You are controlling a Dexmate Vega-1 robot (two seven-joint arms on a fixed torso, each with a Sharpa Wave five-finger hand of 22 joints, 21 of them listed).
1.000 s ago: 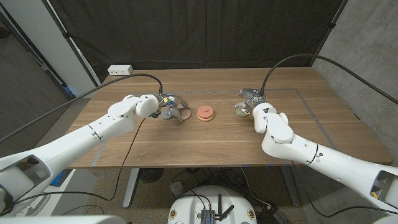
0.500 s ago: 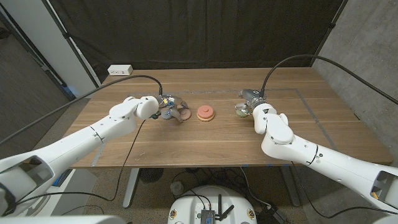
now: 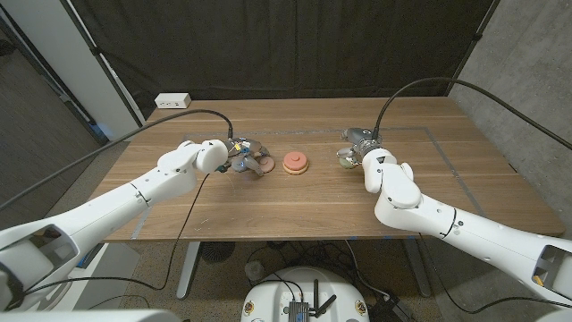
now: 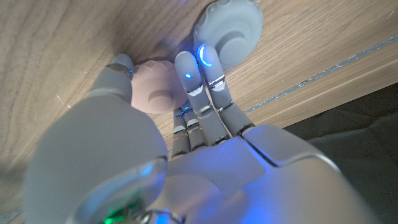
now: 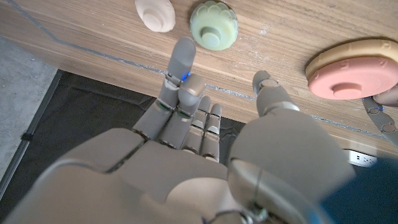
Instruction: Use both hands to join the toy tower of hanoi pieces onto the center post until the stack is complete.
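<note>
The center stack [image 3: 296,162], a pink disc on a wider tan one, stands mid-table and also shows in the right wrist view [image 5: 354,68]. My left hand [image 3: 239,157] is just left of it, over two loose pieces. A pale pink piece [image 4: 152,93] lies on the wood, pinched between the thumb and the fingers [image 4: 186,68], and a grey-blue piece [image 4: 229,28] lies at the fingertips. My right hand [image 3: 364,148] hovers right of the stack, fingers spread and holding nothing. A green piece [image 5: 214,25] [image 3: 344,160] and a cream piece [image 5: 155,14] lie just beyond its fingertips.
A white power strip [image 3: 173,101] sits at the table's back left corner. Thin tape lines [image 3: 438,143] run across the wood on the right side. Black cables arch from both wrists out to the sides.
My left hand has edged slightly toward the loose pieces and lowered onto them. The right hand and the stack are unchanged.
</note>
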